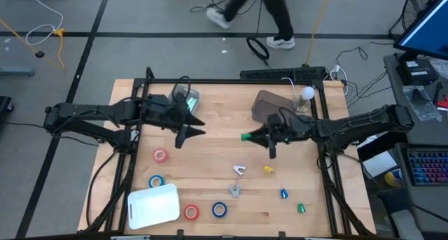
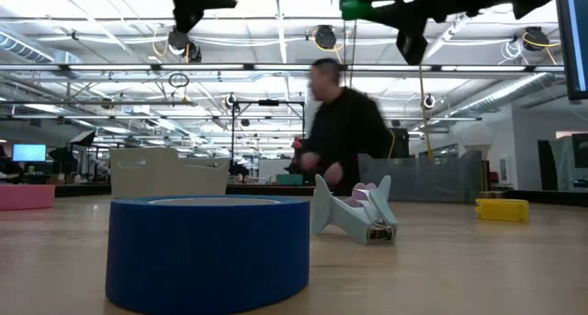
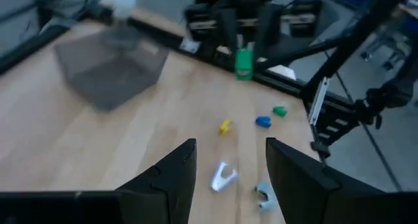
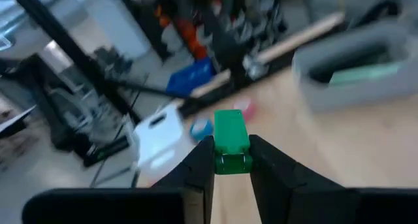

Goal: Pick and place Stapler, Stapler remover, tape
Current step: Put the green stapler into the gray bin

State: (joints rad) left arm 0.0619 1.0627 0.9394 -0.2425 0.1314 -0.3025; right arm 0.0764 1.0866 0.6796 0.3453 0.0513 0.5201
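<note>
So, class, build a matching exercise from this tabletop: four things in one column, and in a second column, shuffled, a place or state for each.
Things
1. green stapler
2. left gripper
3. white bin
4. dark bin

Places or states
A. open, holding nothing, above the table
B. at the table's near left corner in the high view
C. clamped between the right gripper's fingers, off the table
D. toward the back of the table, beside the right arm

Pairs: 1-C, 2-A, 3-B, 4-D
</note>
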